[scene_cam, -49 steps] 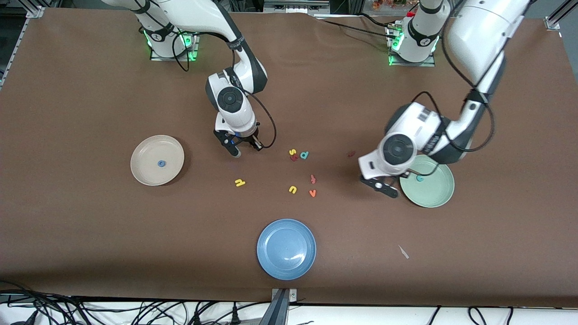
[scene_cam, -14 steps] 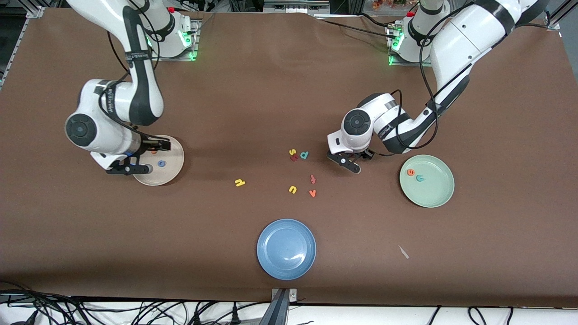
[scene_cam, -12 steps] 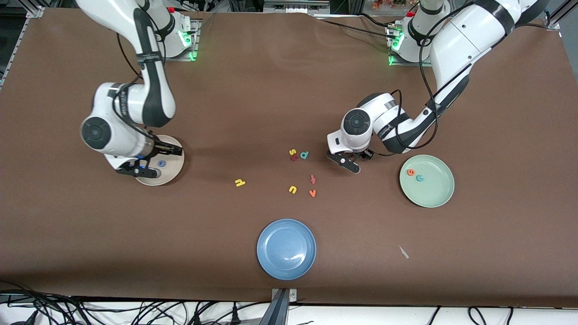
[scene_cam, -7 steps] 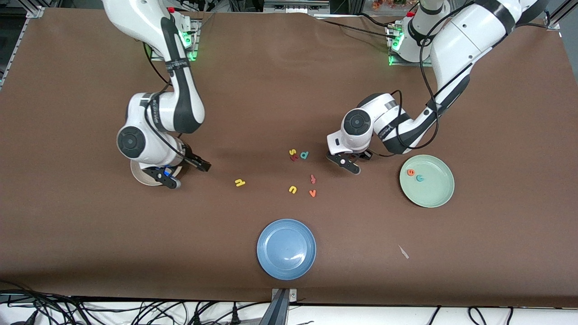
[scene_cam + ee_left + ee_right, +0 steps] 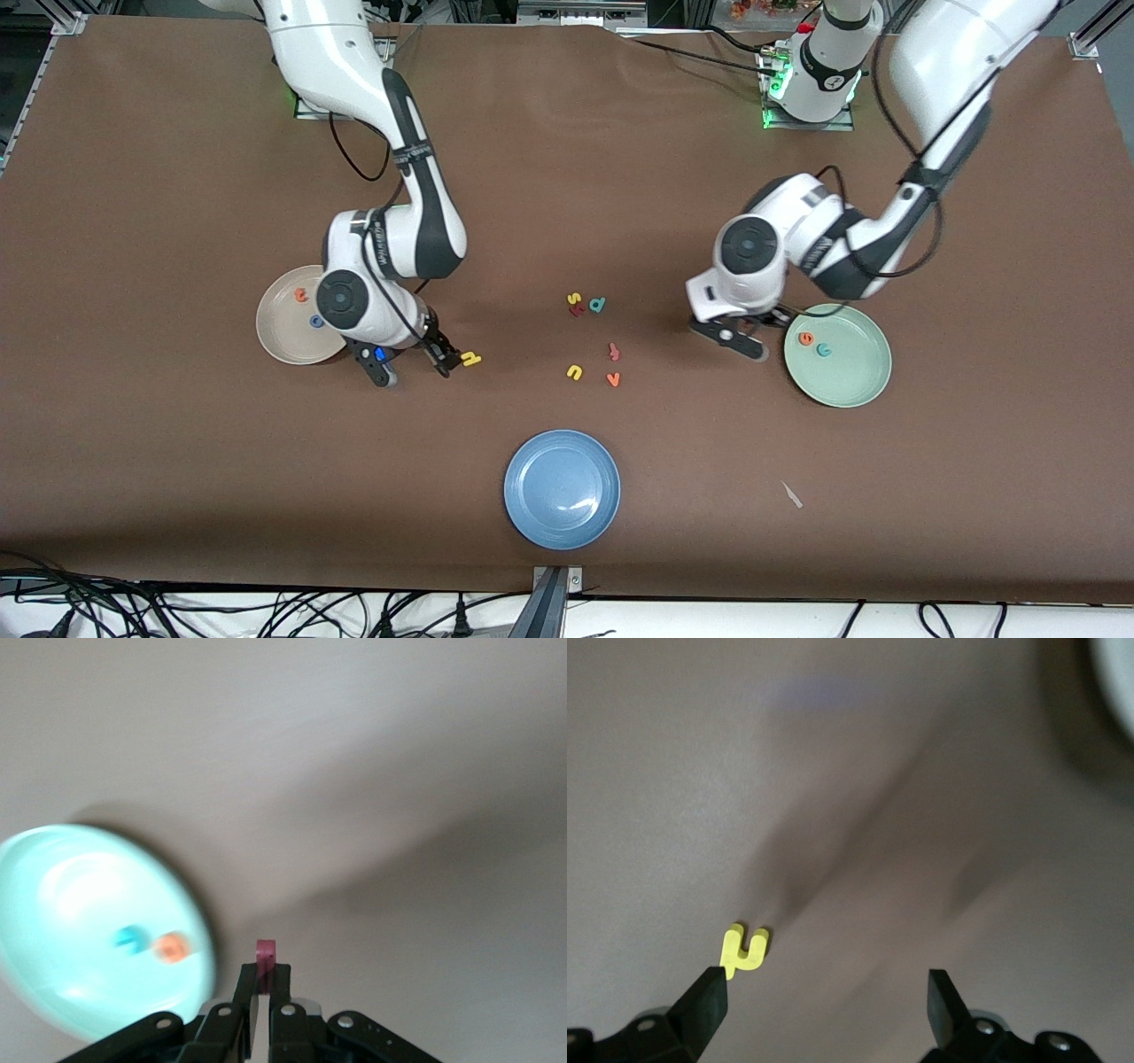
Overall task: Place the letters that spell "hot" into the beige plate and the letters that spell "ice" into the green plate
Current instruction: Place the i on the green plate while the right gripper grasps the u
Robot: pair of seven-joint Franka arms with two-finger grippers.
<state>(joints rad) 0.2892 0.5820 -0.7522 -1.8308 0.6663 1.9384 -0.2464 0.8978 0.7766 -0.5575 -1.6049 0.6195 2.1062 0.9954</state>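
The beige plate [image 5: 282,341] holds an orange t [image 5: 302,295] and a blue o [image 5: 316,321]. My right gripper [image 5: 412,365] stands open over the table between that plate and the yellow h [image 5: 470,359]. In the right wrist view the h [image 5: 744,948] lies just off one fingertip [image 5: 709,992], outside the gap of the gripper [image 5: 826,990]. My left gripper [image 5: 741,341] is shut on the maroon i [image 5: 266,953], beside the rim of the green plate [image 5: 850,381]. An orange e [image 5: 806,338] and a teal c [image 5: 824,350] lie in that plate [image 5: 53,904].
Loose letters lie mid-table: a yellow s [image 5: 574,299] touching a dark red letter [image 5: 578,310], a teal d [image 5: 598,305], a red-orange letter [image 5: 613,352], a yellow u [image 5: 574,372] and an orange v [image 5: 612,379]. A blue plate [image 5: 562,487] sits nearest the front camera.
My right arm swung from over the beige plate to the yellow h, leaving the orange t in the plate. My left gripper shut on the maroon i and carried it toward the green plate.
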